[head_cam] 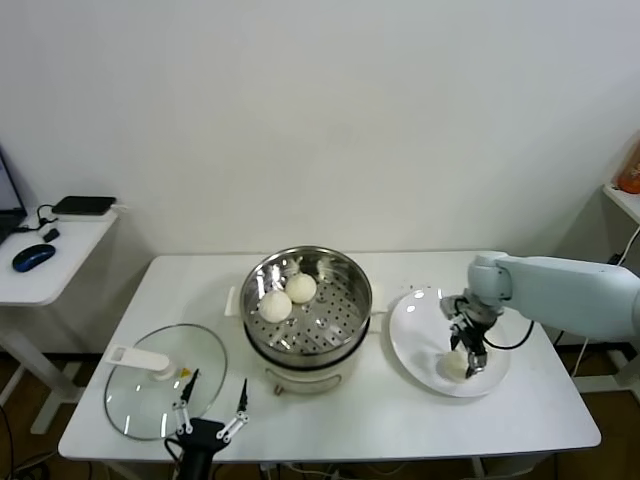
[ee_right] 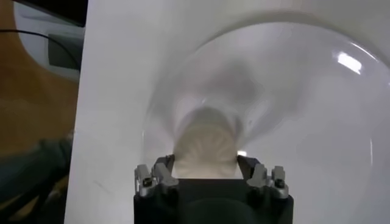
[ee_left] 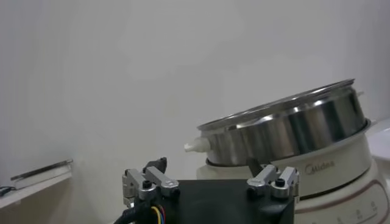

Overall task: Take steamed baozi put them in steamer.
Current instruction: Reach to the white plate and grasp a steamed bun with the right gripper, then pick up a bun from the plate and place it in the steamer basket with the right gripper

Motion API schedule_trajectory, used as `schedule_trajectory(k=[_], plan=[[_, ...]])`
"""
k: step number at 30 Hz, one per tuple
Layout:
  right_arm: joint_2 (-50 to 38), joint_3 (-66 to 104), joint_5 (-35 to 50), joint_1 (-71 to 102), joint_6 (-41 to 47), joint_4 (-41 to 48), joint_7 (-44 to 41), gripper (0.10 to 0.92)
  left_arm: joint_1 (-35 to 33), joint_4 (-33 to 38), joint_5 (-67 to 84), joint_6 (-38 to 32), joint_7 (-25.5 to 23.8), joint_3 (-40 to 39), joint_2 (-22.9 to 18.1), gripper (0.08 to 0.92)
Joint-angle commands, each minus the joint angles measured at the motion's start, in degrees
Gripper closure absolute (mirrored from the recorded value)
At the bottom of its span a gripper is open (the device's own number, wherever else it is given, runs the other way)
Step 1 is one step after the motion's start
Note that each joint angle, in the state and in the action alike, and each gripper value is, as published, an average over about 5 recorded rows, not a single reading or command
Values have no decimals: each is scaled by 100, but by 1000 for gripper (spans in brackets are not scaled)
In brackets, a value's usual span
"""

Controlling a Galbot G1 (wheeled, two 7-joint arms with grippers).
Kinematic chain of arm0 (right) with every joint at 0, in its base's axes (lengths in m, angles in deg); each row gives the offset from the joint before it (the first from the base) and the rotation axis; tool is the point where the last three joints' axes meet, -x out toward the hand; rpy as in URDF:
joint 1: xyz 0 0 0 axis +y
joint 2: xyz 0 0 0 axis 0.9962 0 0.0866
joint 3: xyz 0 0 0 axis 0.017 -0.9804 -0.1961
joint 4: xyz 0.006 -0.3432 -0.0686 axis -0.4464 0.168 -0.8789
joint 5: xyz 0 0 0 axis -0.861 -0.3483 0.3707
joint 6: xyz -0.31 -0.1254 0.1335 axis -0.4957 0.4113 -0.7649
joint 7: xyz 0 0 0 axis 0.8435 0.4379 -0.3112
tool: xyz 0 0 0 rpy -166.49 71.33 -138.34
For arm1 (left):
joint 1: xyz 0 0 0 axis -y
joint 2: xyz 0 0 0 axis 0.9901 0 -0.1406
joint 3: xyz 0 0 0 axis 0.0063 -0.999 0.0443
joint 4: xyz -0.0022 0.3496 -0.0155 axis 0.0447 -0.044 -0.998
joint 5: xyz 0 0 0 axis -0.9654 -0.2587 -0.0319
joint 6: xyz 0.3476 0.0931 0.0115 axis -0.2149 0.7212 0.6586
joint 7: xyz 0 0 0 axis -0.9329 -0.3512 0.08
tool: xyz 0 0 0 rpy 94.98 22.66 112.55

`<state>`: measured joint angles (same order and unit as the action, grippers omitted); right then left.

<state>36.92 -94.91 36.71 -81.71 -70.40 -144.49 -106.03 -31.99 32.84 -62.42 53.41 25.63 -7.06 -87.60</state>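
Note:
Two steamed baozi (head_cam: pixel 275 305) (head_cam: pixel 301 288) lie in the shiny steamer (head_cam: pixel 350 270) on its white cooker base at the table's middle. A third baozi (head_cam: pixel 455 366) sits on the white plate (head_cam: pixel 415 330) to the right. My right gripper (head_cam: pixel 470 362) reaches down onto the plate and is closing on this baozi. In the right wrist view the bun (ee_right: pixel 207 146) fills the gap between the fingers of my right gripper (ee_right: pixel 205 161) and still rests on the plate (ee_right: pixel 304 91). My left gripper (head_cam: pixel 212 395) is open and empty, parked at the table's front edge; it faces the steamer (ee_left: pixel 292 128).
The glass lid (head_cam: pixel 150 385) with a white handle lies at the front left, beside the left gripper. A side desk with a blue mouse (head_cam: pixel 32 257) stands far left. The table's right edge is just beyond the plate.

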Motion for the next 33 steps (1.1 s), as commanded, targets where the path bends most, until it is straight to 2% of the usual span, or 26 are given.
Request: schedule_trajectory(k=[1,7,17,25,33], plan=[[6,29,-40,-5,-15,38,-7,345,-15,26,2,-1,1,3,-5,177],[-77,-471,172,-964,-128,-499,-113,404,-27,46,-4,-1,-2,-11,4,177],[24,-1324,790,-3443,-750,-1639,-519,414,-47,107,-28,-19,-4,-56,59,177],[347,-453,236,-3979,-1313,-2442,-511,414,-66,96,-72,-41,3,-62,57,177],[1457,452,-125,-3603,-2045,-2294,-291,414,-99,125,-116,-53,19,-72,1,177]])
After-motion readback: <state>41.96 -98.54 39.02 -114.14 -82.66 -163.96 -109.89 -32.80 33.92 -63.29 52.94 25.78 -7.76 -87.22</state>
